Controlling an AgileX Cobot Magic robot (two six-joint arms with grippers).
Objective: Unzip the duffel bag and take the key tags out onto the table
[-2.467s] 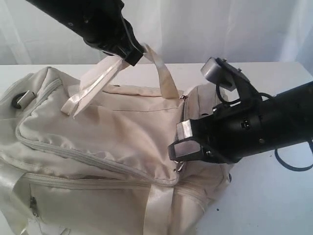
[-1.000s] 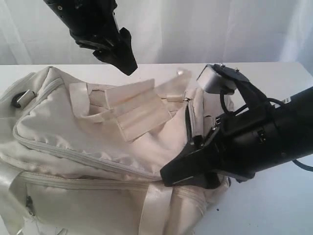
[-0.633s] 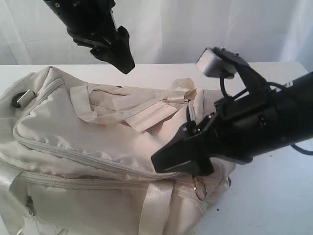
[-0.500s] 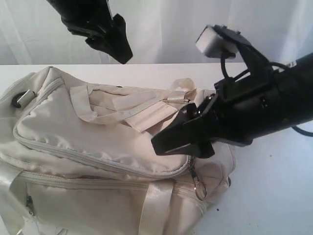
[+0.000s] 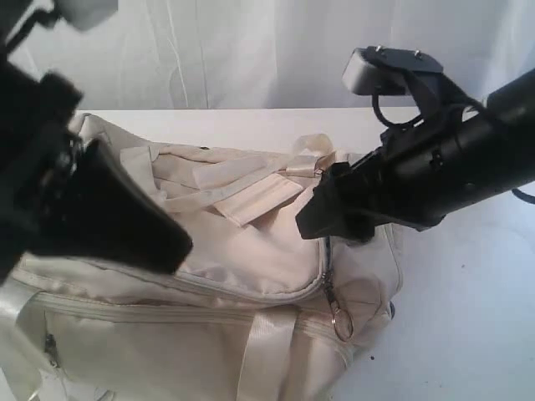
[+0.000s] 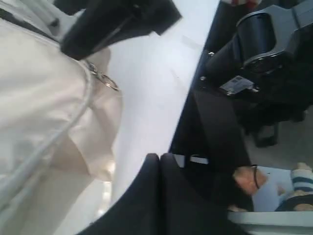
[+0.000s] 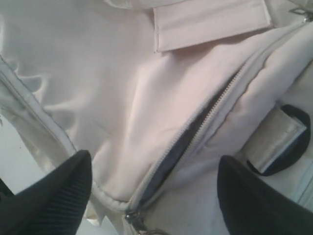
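Apparently ready to widen the opening, the right gripper (image 7: pixel 155 193) hangs spread wide over the bag's (image 5: pixel 251 251) part-open zipper (image 7: pixel 195 132); the left gripper (image 6: pixel 159 164) is pinched shut, empty.

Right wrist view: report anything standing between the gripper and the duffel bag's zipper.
Nothing visible does. The open right gripper faces the duffel bag's zipper, which is parted a little over dark lining, with only air between them.

No writing legible — the sticker (image 6: pixel 237 85) is blurred.
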